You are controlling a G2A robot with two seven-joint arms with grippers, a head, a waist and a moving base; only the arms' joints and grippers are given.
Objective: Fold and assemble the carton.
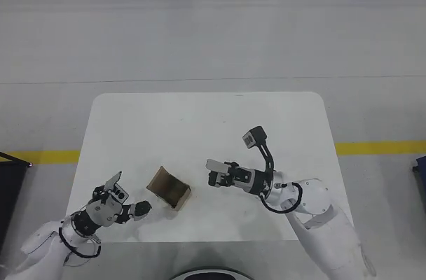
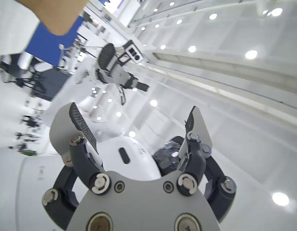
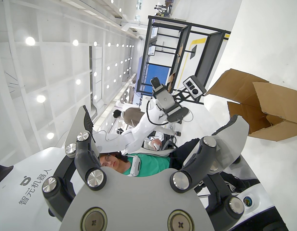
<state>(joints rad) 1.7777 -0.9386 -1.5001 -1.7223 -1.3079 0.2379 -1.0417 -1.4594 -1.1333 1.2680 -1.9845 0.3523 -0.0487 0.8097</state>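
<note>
A: Carton?
B: Brown carton (image 1: 169,187) lies on the white surface (image 1: 199,119), toward the robot-side edge. It's only partly formed and the flaps stick out loose.
A: Left?
B: Left gripper (image 1: 131,194) is just beside the carton, not touching. Fingers spread, nothing between them.
A: Right?
B: Right gripper (image 1: 211,173) is near the carton's other side, apart from it. Fingers spread, empty too.

The carton (image 1: 169,187) stands between my left gripper (image 1: 129,194) and right gripper (image 1: 214,173), apart from both; open table (image 1: 199,126) stretches beyond it.
</note>
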